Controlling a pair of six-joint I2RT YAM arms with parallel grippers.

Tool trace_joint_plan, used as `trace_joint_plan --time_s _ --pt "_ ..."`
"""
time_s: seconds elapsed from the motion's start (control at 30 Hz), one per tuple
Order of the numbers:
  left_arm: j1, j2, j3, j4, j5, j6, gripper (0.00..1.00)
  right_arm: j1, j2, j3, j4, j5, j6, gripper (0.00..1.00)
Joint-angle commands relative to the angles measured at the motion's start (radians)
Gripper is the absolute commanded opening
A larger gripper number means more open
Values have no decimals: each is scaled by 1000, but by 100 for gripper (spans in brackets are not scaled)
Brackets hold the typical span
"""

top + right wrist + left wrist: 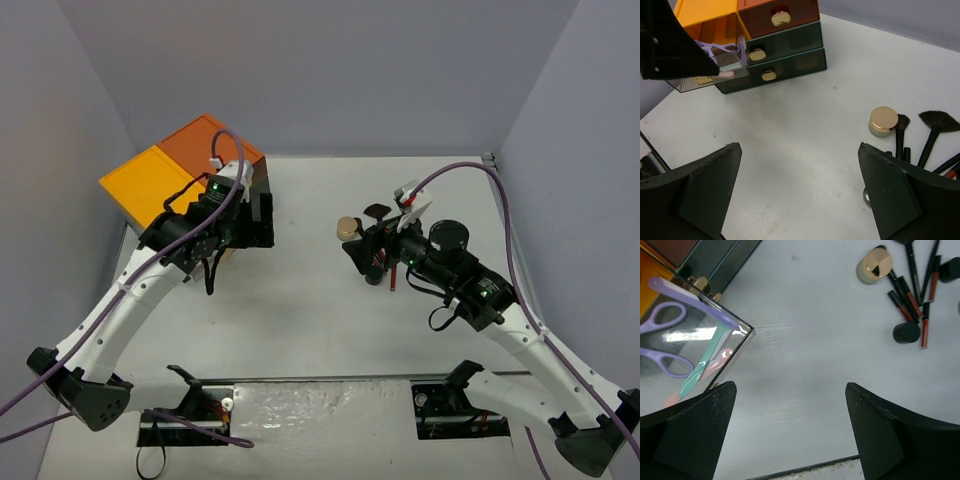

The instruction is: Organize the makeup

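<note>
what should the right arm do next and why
Probably lower the open right gripper onto the gold-lidded jar: it is the loose item nearest the cabinet, while the lavender curler already lies in the pulled-out clear drawer.

You have a white tabletop (320,330): drawer cabinet (150,185) far left; gold-lidded jar (883,120), brushes (938,120), pencils (925,330) and compacts (906,332) clustered right.

Orange-and-yellow-topped cabinet (180,165) far left (makeup cluster (349,228) right of centre)
</note>
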Motion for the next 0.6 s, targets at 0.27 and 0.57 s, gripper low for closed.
trace_joint_plan --time_s 0.27,0.57 --pt "-24 97 -45 4 -191 5 97 0 -58 7 39 51 6 100" --pt "95 115 -21 -7 -226 64 97 -3 -65 9 29 59 1 100"
